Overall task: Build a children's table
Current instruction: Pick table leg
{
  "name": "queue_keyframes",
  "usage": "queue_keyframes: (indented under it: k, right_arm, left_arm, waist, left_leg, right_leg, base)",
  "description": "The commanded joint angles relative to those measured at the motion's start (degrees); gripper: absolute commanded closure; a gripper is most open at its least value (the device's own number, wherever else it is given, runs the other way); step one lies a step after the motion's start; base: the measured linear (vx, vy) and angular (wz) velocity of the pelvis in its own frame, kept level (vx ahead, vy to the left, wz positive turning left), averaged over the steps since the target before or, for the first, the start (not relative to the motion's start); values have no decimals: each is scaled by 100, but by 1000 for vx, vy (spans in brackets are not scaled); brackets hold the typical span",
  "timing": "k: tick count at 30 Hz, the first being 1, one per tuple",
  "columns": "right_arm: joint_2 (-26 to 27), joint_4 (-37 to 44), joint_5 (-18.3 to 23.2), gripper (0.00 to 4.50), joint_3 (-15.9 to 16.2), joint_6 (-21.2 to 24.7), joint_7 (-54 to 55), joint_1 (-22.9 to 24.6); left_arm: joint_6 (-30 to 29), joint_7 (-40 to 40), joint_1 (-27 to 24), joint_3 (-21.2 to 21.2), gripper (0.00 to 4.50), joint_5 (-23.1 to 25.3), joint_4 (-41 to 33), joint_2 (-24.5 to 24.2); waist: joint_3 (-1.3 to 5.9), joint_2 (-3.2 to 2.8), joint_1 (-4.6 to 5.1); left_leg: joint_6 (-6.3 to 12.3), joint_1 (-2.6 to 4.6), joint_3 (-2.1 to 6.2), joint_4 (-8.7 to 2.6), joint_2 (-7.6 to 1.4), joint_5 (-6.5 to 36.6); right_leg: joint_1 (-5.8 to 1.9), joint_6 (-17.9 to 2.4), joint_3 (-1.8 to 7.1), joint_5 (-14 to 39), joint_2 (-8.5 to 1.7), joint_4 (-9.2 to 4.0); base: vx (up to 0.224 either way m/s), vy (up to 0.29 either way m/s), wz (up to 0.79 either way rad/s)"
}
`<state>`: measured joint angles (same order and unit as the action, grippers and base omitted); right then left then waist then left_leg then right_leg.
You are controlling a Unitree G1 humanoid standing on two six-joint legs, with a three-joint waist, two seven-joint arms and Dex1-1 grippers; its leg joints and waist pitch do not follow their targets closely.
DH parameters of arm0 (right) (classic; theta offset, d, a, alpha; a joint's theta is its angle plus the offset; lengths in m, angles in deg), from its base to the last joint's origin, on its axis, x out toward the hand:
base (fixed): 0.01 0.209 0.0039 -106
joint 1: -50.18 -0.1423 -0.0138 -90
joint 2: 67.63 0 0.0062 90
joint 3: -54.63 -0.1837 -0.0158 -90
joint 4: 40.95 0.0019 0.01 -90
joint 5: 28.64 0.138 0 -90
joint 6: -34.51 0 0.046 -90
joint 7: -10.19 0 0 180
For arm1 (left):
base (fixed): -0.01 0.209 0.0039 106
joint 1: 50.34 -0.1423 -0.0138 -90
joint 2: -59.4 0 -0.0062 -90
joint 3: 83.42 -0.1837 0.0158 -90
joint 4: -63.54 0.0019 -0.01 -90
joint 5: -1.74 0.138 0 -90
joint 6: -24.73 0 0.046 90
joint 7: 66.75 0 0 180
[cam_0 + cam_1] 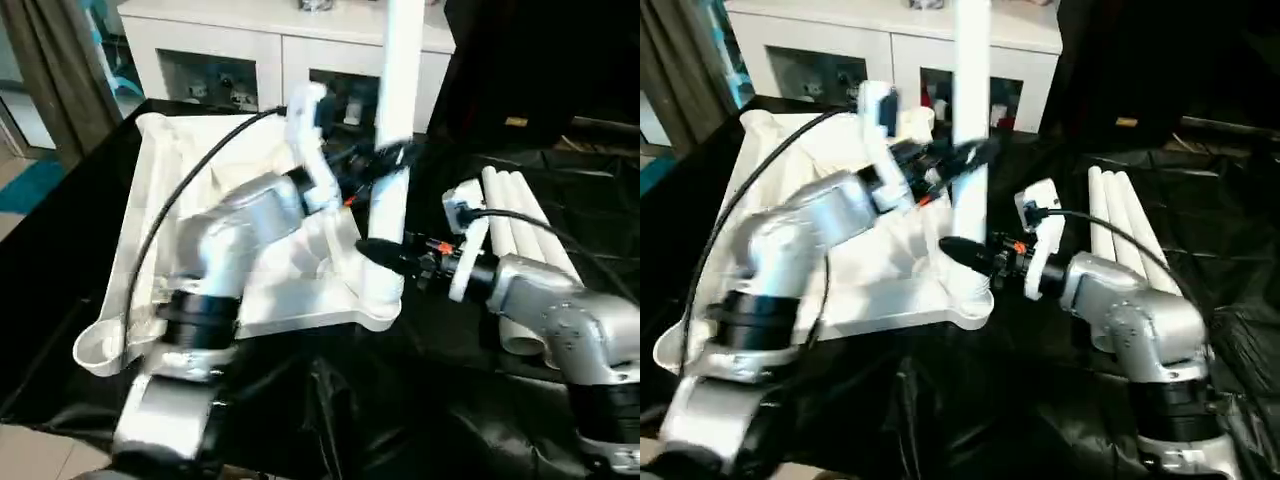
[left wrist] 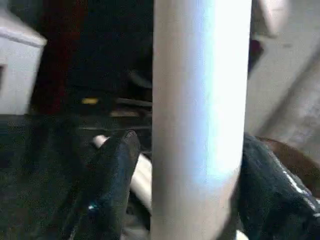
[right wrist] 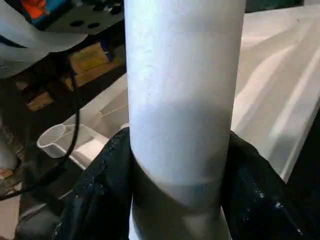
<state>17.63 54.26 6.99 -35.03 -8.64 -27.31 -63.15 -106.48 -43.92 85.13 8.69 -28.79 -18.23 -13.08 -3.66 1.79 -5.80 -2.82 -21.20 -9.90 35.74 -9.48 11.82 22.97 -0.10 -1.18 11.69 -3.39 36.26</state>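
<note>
**Table leg stands in its corner socket, pinched by the right pincer**

The leg [image 1: 398, 110] stands upright in the tabletop's [image 1: 200, 180] near corner, at 5 o'clock. The left pincer [image 1: 385, 158] is closing around it mid-height; the right pincer [image 1: 385, 253] pinches it low. It looks light, stiff and smooth, likely slippery; low holds suit pushing. Its top is cut off, and the socket seating is hidden. Spare legs [image 1: 520, 230] lie at 3 o'clock on the black cloth.

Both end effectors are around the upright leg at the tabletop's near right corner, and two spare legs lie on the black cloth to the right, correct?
Not quite: the left eye view shows three spare legs lying there, not two. The rest stands.
</note>
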Motion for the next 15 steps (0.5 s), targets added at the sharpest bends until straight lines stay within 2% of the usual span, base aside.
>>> queue_keyframes:
  k: [1, 4, 7, 10, 11, 13, 14, 15]
  right_arm:
    - [-8, 0, -65, 257, -30, -177, 49, -160]
    - [13, -75, -155, 257, 11, -246, 80, -213]
    - [34, -106, -217, 257, 20, -281, 107, -239]
    - [41, -123, -303, 257, 32, -341, 129, -245]
    - [42, -123, -299, 201, 27, -342, 124, -243]
    - [148, -120, 40, 187, -165, -143, -8, -226]
    - [116, -63, 101, 181, -188, -130, -98, -203]
    - [70, -9, 134, 168, -205, -124, -165, -183]
  left_arm:
    - [20, -288, 6, 16, 192, 189, 60, 9]
    - [33, -316, -36, 15, 227, 184, 7, 73]
    - [9, -354, -43, 16, 257, 139, -25, 79]
    - [-8, -348, -67, 25, 264, 103, -72, 101]
    - [-11, -325, -74, 24, 265, 90, -83, 102]
    - [-28, -64, -117, 1, 265, -27, -166, 63]
    - [-49, 51, -131, -20, 266, -73, -206, 24]
    - [-78, 153, -135, -16, 266, -133, -233, -13]
  waist:
    - [435, 128, -3]
    - [422, 118, 15]
    - [426, 105, 20]
    - [428, 102, 27]
    - [431, 105, 27]
    - [429, 93, 31]
    - [427, 97, 31]
    - [426, 75, 25]
  left_leg:
    - [328, 21, 79, -376, -283, -76]
    - [316, 22, 80, -383, -281, -1]
    - [331, 29, 82, -380, -284, -8]
    - [361, 24, 81, -374, -279, -48]
    - [368, 24, 81, -374, -280, -51]
    - [396, 28, 78, -376, -284, -5]
    - [402, 28, 78, -378, -282, 18]
    - [401, 35, 82, -381, -287, 31]
  right_leg:
    - [-384, -1405, 220, -105, -424, -348]
    - [-370, -1375, 215, 103, -424, -367]
    - [-362, -1383, 216, 61, -421, -357]
    - [-363, -1405, 215, -48, -418, -349]
    - [-368, -1414, 215, -64, -421, -347]
    - [-358, -1460, 217, -43, -425, -351]
    - [-358, -1460, 216, -21, -424, -353]
    - [-358, -1457, 214, 5, -422, -349]
  base:
    - [0, 0, 0]
    - [0, 0, 0]
    - [0, 0, 0]
    - [0, 0, 0]
    - [0, 0, 0]
    - [0, 0, 0]
    - [0, 0, 0]
    - [0, 0, 0]
